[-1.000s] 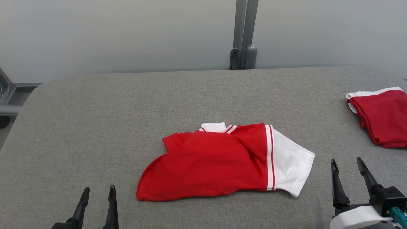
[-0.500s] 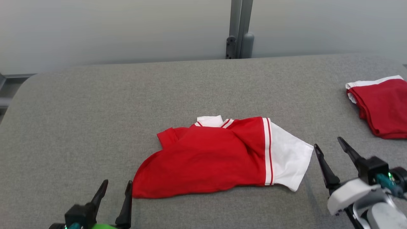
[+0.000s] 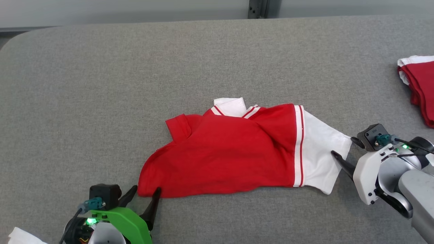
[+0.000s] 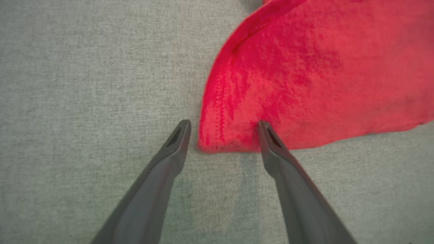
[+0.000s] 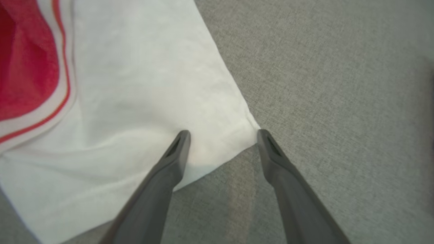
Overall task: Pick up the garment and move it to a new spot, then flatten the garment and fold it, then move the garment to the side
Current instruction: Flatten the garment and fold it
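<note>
**Both grippers arrive at the shirt's corners, still unclosed**

A second ago both grippers stood back at the near edge of the table (image 3: 101, 78), clear of the cloth; the head camera has also tipped down since. Now the left gripper (image 3: 146, 188) straddles the red hem corner nearest the robot, one finger over the fabric and one just off it. The right gripper (image 3: 343, 146) brackets the outer corner of the white sleeve the same way. Both sets of fingers are spread wide and grasp nothing. I judge the pick-up is ready to begin.

The garment (image 3: 234, 152) lies mid-table, closer to the near edge, loosely crumpled. Its red body is bunched and rumpled, the white sleeve fans toward the right edge past striped trim, and white collar peeks out on the far side. Another folded red garment (image 3: 420, 88) sits well apart at the right edge.
</note>
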Available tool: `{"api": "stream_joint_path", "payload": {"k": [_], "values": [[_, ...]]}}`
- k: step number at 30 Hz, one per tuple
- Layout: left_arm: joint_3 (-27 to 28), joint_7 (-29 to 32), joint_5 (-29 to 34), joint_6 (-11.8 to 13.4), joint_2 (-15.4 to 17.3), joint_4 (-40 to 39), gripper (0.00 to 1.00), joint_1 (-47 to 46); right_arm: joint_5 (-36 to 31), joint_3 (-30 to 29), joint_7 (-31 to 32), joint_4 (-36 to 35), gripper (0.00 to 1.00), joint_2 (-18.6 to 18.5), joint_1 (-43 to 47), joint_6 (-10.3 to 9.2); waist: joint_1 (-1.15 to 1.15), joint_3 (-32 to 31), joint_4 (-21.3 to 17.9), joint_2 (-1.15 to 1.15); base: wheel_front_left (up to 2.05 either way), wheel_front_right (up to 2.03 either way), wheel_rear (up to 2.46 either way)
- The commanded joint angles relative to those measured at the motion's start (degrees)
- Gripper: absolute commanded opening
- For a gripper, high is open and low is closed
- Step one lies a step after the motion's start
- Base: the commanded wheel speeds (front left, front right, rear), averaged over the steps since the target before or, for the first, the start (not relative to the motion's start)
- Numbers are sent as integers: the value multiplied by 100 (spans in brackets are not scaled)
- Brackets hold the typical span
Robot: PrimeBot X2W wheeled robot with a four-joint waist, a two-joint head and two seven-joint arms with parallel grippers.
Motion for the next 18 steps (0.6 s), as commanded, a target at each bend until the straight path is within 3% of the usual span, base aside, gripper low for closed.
{"api": "stream_joint_path", "payload": {"k": [1, 8, 17, 18], "values": [[8, 21, -34, -9, 53, -46, 100, -105, 97, 70, -15, 78, 100, -27, -88, -8, 0, 207, 132, 0, 0, 0, 0], [26, -12, -78, -3, 111, 17, 100, -159, 301, 421, -202, 359, 100, -119, -291, -9, 0, 285, 127, 0, 0, 0, 0], [-417, 120, -281, -24, 160, 110, 100, -215, 523, 797, -297, 649, 100, -48, -437, -9, 0, 267, 84, 0, 0, 0, 0], [-474, 114, -303, -26, 176, 116, 91, -219, 551, 862, -275, 673, 100, -41, -445, -8, 0, 267, 83, 0, 0, 0, 0]]}}
